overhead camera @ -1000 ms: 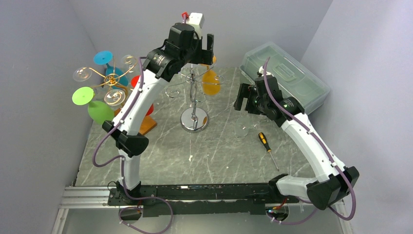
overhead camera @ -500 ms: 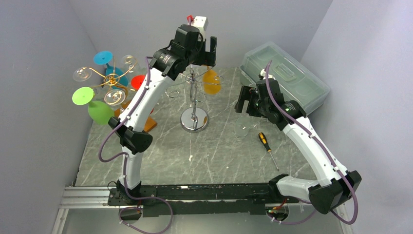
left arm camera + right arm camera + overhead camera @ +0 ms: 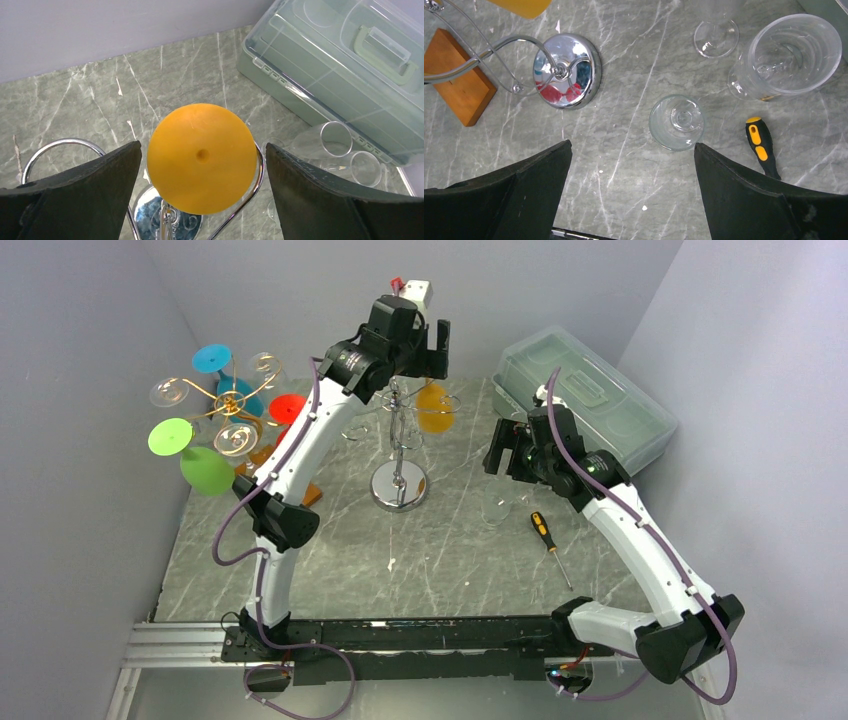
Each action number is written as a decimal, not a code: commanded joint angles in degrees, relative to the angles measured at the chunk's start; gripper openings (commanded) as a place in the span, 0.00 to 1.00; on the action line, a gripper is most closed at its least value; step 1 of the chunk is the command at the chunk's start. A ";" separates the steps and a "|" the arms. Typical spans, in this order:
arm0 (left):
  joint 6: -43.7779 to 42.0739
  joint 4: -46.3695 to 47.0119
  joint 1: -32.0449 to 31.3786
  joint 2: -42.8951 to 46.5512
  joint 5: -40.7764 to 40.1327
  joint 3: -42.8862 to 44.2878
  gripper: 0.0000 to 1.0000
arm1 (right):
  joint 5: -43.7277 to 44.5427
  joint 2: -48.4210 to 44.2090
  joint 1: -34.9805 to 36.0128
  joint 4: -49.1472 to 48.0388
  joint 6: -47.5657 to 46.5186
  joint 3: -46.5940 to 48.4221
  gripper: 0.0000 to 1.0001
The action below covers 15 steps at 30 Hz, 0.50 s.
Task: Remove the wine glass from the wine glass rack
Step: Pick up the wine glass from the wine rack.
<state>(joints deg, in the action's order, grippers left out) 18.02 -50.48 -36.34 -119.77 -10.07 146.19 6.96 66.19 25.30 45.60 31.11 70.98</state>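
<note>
The left gripper [image 3: 203, 145] is standing wide open and gripping nothing. The glass [image 3: 200, 170] is sitting centred between its fingers, clear of both. The right gripper [image 3: 632, 145] is also gaping wide and empty, and a clear glass [image 3: 676, 122] is standing on the table [image 3: 624, 165] below, just ahead of the gap. The left arm is reaching high and far forward with its wrist tilted well forward over the rack [image 3: 398, 445]. The right arm is stretching forward, bent at the elbow, and facing down at the table. The glass is orange and hanging upside down on a chrome hook, its round foot facing up.
</note>
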 commanded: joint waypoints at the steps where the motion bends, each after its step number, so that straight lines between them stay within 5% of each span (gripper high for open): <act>1: 1.29 1.42 -0.05 0.31 1.33 1.90 0.99 | 0.79 -1.68 -0.27 -2.34 0.26 -0.39 0.95; 15: 4.09 1.61 1.05 0.87 2.96 0.35 0.97 | 0.51 -1.65 -0.25 -2.89 0.35 -1.37 0.95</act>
<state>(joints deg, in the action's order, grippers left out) 20.69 -50.46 -35.68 -119.85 -8.62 146.17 6.96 65.87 25.30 45.06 31.11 70.04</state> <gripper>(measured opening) 0.985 0.946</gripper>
